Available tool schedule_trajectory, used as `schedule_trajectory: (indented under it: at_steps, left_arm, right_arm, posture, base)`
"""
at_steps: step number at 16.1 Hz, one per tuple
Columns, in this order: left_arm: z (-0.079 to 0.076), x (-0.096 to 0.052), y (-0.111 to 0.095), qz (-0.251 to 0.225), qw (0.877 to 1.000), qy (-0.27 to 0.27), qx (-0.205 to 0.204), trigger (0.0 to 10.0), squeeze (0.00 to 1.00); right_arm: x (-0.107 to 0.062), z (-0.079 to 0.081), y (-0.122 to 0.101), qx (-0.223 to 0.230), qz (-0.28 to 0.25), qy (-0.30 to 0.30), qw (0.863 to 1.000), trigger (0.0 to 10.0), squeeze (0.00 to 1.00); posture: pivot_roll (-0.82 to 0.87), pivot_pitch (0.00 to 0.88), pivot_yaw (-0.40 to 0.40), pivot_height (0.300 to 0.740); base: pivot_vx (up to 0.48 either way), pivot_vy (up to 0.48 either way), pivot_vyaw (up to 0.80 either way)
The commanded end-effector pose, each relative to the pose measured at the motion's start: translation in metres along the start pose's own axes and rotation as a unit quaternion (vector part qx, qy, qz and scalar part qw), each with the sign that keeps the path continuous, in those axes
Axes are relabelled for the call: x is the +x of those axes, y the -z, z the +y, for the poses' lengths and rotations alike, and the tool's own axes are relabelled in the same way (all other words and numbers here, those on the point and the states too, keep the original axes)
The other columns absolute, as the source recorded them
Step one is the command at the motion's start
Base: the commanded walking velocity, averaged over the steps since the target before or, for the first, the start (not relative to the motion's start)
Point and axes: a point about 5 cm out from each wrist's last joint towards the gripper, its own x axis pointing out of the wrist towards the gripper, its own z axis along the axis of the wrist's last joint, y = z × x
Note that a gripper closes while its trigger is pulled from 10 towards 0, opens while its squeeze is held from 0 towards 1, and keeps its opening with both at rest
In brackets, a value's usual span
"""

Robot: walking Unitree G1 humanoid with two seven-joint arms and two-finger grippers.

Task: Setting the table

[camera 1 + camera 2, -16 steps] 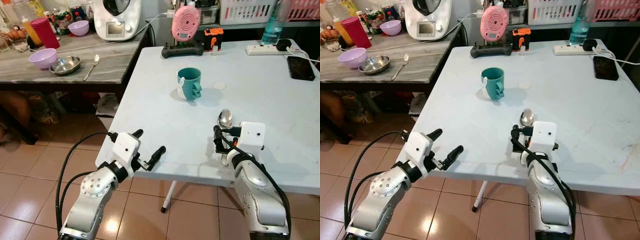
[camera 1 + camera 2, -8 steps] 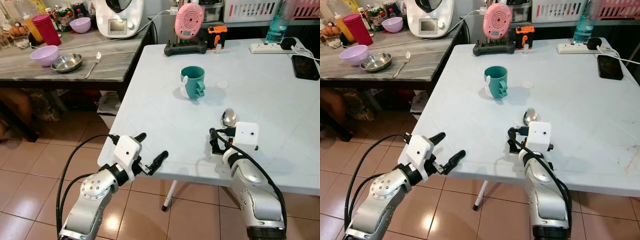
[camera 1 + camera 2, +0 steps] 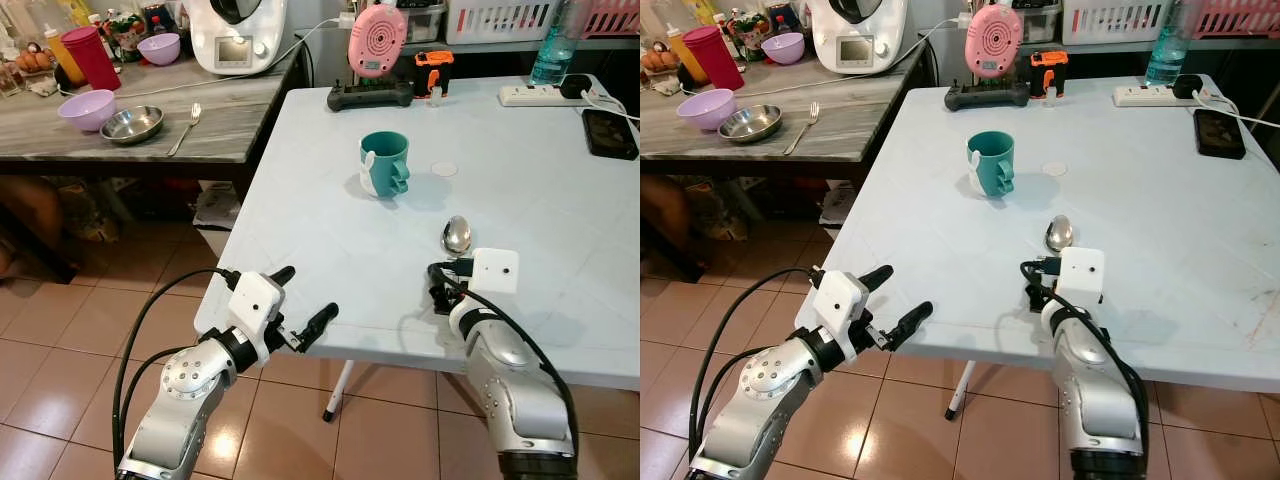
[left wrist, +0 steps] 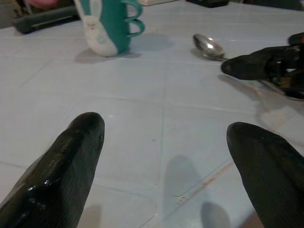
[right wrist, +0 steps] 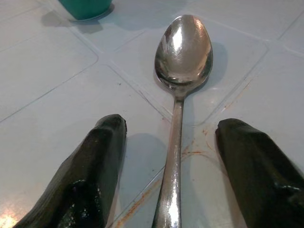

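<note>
Spoon (image 5: 179, 90): flat on the white table (image 3: 330, 230) near its front edge, bowl toward the teal mug (image 3: 384, 164). Right gripper (image 5: 171, 171): open, fingers spread either side of the handle, not touching. Left gripper (image 3: 303, 305): open, off the table's front-left corner.

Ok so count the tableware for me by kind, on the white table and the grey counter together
Mugs: 1, teal mug
Spoons: 1, spoon
Forks: 1, fork
Purple bowls: 2
Steel bowls: 1
Red cups: 1
Total: 7
</note>
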Motion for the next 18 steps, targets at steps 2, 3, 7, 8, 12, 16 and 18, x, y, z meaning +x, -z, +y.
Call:
schedule_trajectory:
  at_steps: [2, 3, 7, 8, 12, 16, 18]
  left_arm:
    - [-0.001, -0.003, -0.003, -0.007, 1.000, 0.012, 0.006, 10.0, 0.00]
    - [-0.002, -0.003, -0.003, -0.009, 1.000, 0.016, 0.005, 10.0, 0.00]
    - [-0.004, -0.002, -0.002, 0.005, 0.999, 0.052, 0.000, 10.0, 0.00]
    - [-0.004, -0.003, -0.001, 0.011, 0.998, 0.058, 0.007, 10.0, 0.00]
    - [0.007, -0.003, 0.000, 0.025, 0.998, 0.058, 0.032, 10.0, 0.00]
    - [0.013, -0.001, 0.001, 0.044, 0.997, 0.055, 0.044, 10.0, 0.00]
    - [0.013, -0.001, 0.001, 0.043, 0.997, 0.058, 0.043, 10.0, 0.00]
  right_arm:
    - [0.001, 0.000, 0.012, 0.008, 0.039, -0.004, 0.999, 0.0, 0.00]
    - [0.001, 0.000, 0.013, 0.009, 0.043, -0.005, 0.999, 0.0, 0.00]
    - [0.003, -0.002, 0.016, 0.007, 0.061, -0.011, 0.998, 0.0, 0.00]
    - [0.003, -0.002, 0.016, 0.007, 0.061, -0.012, 0.998, 0.0, 0.00]
    - [0.004, -0.006, 0.015, 0.005, 0.063, -0.010, 0.998, 0.0, 0.00]
    - [0.005, -0.009, 0.016, 0.005, 0.067, -0.009, 0.998, 0.0, 0.00]
    - [0.005, -0.009, 0.017, 0.004, 0.070, -0.012, 0.997, 0.0, 0.00]
  posture:
    - [-0.22, 0.095, 0.114, 0.740]
    - [-0.22, 0.095, 0.114, 0.740]
    - [-0.22, 0.096, 0.111, 0.740]
    - [-0.22, 0.096, 0.111, 0.740]
    - [-0.22, 0.096, 0.110, 0.740]
    - [-0.23, 0.092, 0.114, 0.740]
    - [-0.23, 0.090, 0.115, 0.740]
  base:
    - [0.000, 0.000, 0.00]
    - [0.000, 0.000, 0.00]
    - [0.000, 0.000, 0.00]
    - [0.000, 0.000, 0.00]
    - [0.000, 0.000, 0.00]
    - [0.000, 0.000, 0.00]
    - [0.000, 0.000, 0.00]
